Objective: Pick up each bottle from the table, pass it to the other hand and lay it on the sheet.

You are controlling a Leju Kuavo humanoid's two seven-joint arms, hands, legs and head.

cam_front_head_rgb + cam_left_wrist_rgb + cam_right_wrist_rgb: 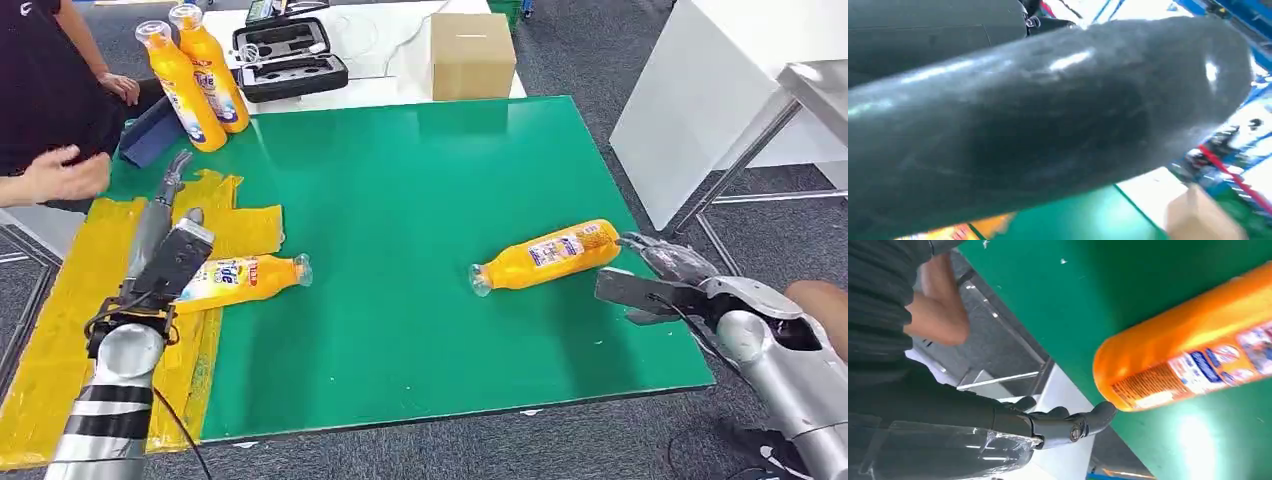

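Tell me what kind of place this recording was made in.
Probably a robot test lab or workshop: a green work table on grey carpet, an open equipment case and cardboard box behind it, and a person's hand near two upright orange bottles.

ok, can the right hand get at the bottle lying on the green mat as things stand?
Probably yes. The right hand sits open just beside the base of the lying bottle, not touching it, and only bare green mat lies between them. The right wrist view shows the fingers close to the base.
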